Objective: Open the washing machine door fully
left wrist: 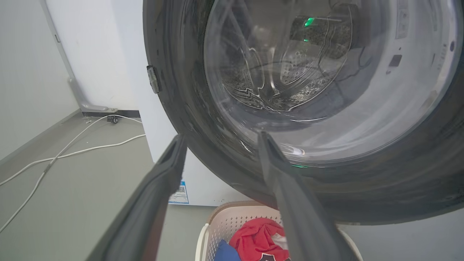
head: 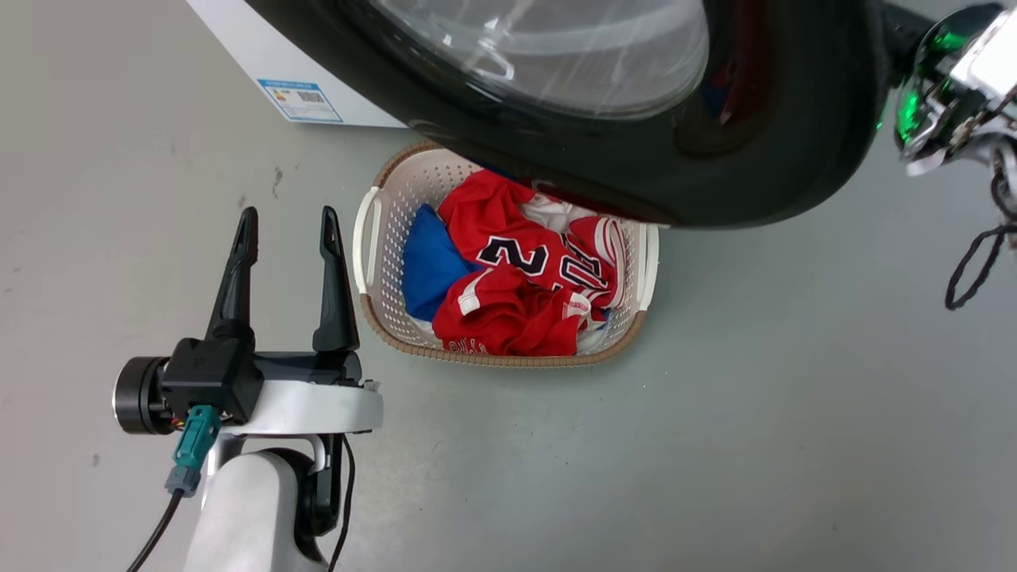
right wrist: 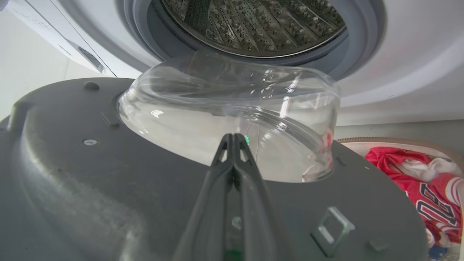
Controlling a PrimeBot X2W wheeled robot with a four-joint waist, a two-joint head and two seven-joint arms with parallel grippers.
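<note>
The washing machine door (head: pixel 755 159) stands swung out from the washing machine (head: pixel 238 40), its lower rim hanging over a laundry basket (head: pixel 493 359) on the floor. The right gripper (right wrist: pixel 233 139) is on the door's grey inner side (right wrist: pixel 108 181), jaws pressed together on nothing, tips at the foot of the glass bowl; I cannot tell whether they touch it.

A push from there could skid off the smooth plastic onto the curved glass and lose the door. The left gripper (head: pixel 288 218), jaws spread and empty, faces the door's outer side (left wrist: pixel 174 90). If the door swings wider, it may strike those fingers or stop short of fully open. The basket looks low enough to clear.

A red jersey (head: pixel 516 262) in the basket bears dark numerals edged in white: a 2, then a folded digit. The blue sticker (head: pixel 300 99) on the machine's front is too small to read. No brand shows.
</note>
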